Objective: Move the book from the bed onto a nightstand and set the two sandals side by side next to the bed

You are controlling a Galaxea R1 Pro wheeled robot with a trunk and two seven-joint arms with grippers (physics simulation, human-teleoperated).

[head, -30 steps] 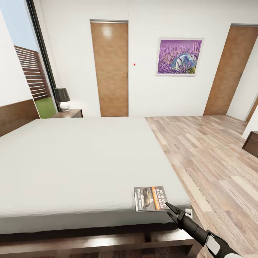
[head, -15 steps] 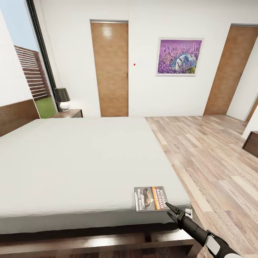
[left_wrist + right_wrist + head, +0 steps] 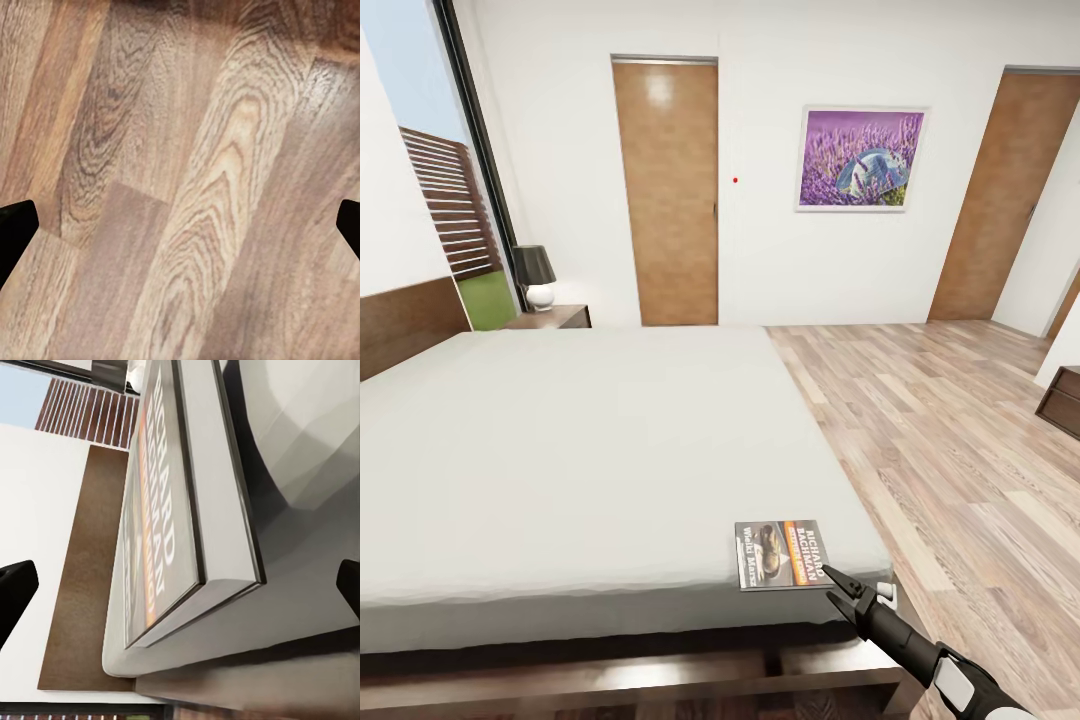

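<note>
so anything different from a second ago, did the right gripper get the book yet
Nothing visibly changed. The right gripper is still open at the near corner of the book, not closed on it, and the book lies flat where it was, on the corner of the bed.

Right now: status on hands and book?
Right hand open at book's corner, not gripping. Left hand open over floor. Book flat at bed corner. Nothing in the way.
</note>
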